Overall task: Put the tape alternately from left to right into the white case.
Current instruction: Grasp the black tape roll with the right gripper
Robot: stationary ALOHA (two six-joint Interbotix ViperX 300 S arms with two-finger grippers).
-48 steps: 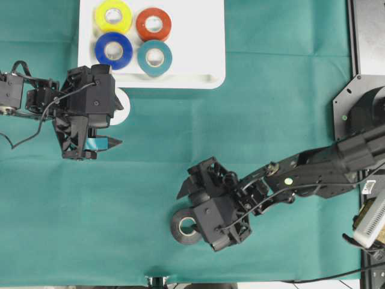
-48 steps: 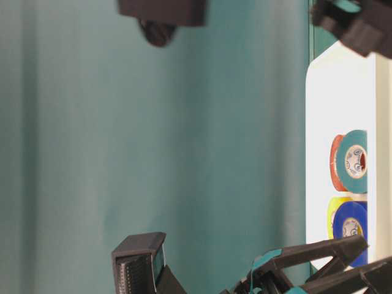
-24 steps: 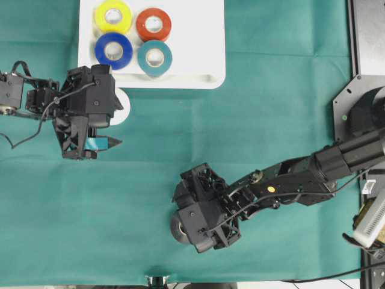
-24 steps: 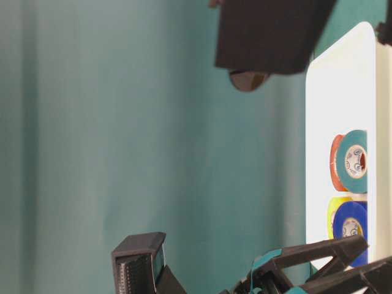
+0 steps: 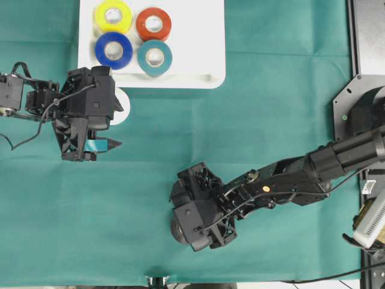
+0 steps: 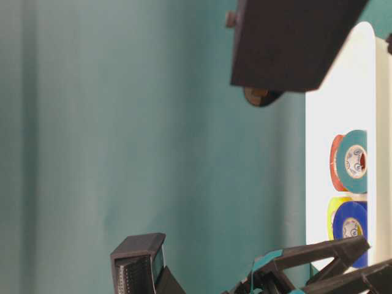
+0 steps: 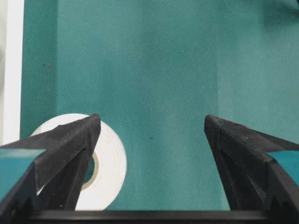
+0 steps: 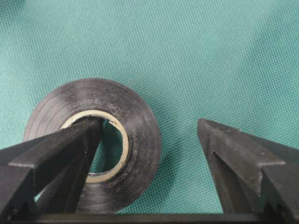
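The right gripper (image 8: 149, 172) has dropped over the black roll (image 8: 96, 144) near the desk's (image 5: 271, 120) front edge, one finger in its core, jaws apart and narrowing. Farther left, the left gripper (image 7: 152, 140) is waiting wide open beside the white roll (image 7: 110, 163), below the white case (image 5: 198, 66).

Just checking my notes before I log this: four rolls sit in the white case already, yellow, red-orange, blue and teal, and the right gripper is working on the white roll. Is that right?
One slip: the right gripper is at the black roll, one finger in its core, as the right wrist view shows. The white roll lies by the left gripper. The four rolls in the white case are as you said.
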